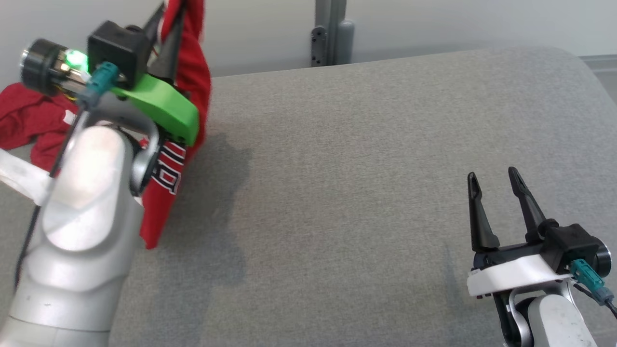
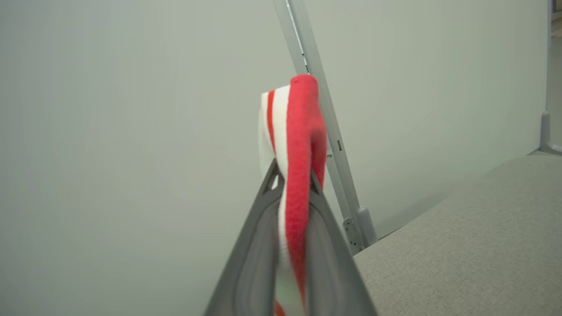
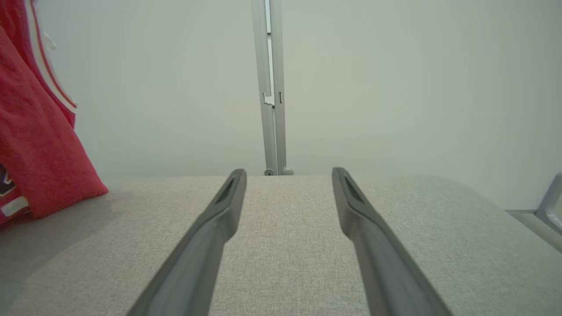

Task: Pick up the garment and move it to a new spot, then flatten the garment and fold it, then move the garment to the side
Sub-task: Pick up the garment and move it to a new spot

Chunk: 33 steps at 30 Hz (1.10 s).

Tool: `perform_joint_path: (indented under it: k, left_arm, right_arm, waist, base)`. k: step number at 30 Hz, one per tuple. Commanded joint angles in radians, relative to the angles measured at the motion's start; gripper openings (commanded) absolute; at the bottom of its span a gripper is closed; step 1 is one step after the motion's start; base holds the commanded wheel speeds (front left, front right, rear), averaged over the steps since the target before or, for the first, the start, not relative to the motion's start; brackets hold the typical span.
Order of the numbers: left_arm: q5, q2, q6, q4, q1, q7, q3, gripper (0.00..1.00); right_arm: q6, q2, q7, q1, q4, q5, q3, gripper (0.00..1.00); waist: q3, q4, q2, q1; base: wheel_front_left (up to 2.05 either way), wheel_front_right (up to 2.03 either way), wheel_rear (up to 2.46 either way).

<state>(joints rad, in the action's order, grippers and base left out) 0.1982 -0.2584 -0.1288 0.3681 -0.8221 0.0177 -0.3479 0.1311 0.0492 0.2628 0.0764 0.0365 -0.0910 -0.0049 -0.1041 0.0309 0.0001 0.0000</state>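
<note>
Red garment [image 1: 193, 96] hung off the left pincer [image 1: 168, 19] at the bench's [image 1: 361, 168] left side, draped down in front of the left arm. A black-and-white print [image 1: 168, 166] showed on the lower part. The hem reached down near the grey surface, but contact couldn't be told. In the left wrist view the left pincer [image 2: 292, 169] was clenched on a bunched edge of the garment [image 2: 300, 145] with white-and-red striped trim, the fabric poking up past the fingertips. More red cloth [image 1: 29, 115] lay heaped at the far left of the bench; couldn't tell if it was the same piece. A white part of the left arm showed beside it. The right pincer [image 1: 492, 179] was at the lower right, well apart from the garment, released, fingers spread with nothing between them, raised over the bare bench. The right wrist view showed the same spread fingers [image 3: 228, 206], with the garment [image 3: 39, 158] at the left edge. A grey metal post [image 1: 330, 33] stood behind the bench against a pale wall.
</note>
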Motion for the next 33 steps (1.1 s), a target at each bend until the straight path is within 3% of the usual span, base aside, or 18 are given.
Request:
perform_joint_path:
  k: [1,8,15,16,17,18,26,33]
  left_arm:
    - [0.012,0.028,0.001,-0.006,0.024,-0.003,-0.018,0.00]
    - [0.037,0.162,0.006,0.132,0.079,0.036,-0.112,0.00]
    - [0.063,0.201,0.004,0.302,0.079,0.109,-0.219,0.00]
    - [0.069,0.202,0.004,0.322,0.080,0.118,-0.234,0.14]
    - [0.076,0.203,0.004,0.337,0.079,0.129,-0.250,0.38]
    - [0.107,0.206,0.003,0.343,0.084,0.150,-0.291,1.00]
    - [0.229,0.205,0.028,0.322,0.090,0.207,-0.388,1.00]
    - [0.243,0.182,0.075,0.300,0.135,0.245,-0.339,1.00]
  right_arm:
    - [-0.001,0.002,0.003,0.001,-0.001,-0.009,0.004,1.00]
    - [-0.001,0.002,0.003,0.041,-0.009,-0.042,0.025,1.00]
    - [-0.001,0.001,0.003,0.055,-0.001,-0.068,0.028,1.00]
    - [-0.001,0.001,0.003,0.055,-0.001,-0.069,0.027,1.00]
    - [-0.001,0.001,0.003,0.056,-0.001,-0.072,0.026,1.00]
    - [-0.001,0.001,0.003,0.057,0.001,-0.074,0.024,1.00]
    - [-0.001,0.002,0.003,0.051,0.008,-0.057,0.022,1.00]
    - [-0.001,0.002,0.003,0.039,0.006,-0.044,0.029,1.00]
  waist:
    - [0.005,0.126,-0.0001,0.0000]
    - [-0.077,0.255,-0.0001,0.0000]
    - [-0.136,0.318,-0.0001,0.0000]
    - [-0.140,0.319,-0.0001,0.0000]
    - [-0.143,0.318,-0.0001,0.0000]
    - [-0.145,0.309,-0.0001,0.0000]
    - [-0.110,0.223,-0.0001,0.0000]
    - [-0.044,0.140,-0.0001,0.0000]
  base:
    - [0.00,0.00,0.00]
    - [0.00,0.00,0.00]
    - [0.00,0.00,0.00]
    - [0.00,0.00,0.00]
    - [0.00,0.00,0.00]
    - [0.00,0.00,0.00]
    - [0.00,0.00,0.00]
    - [0.00,0.00,0.00]
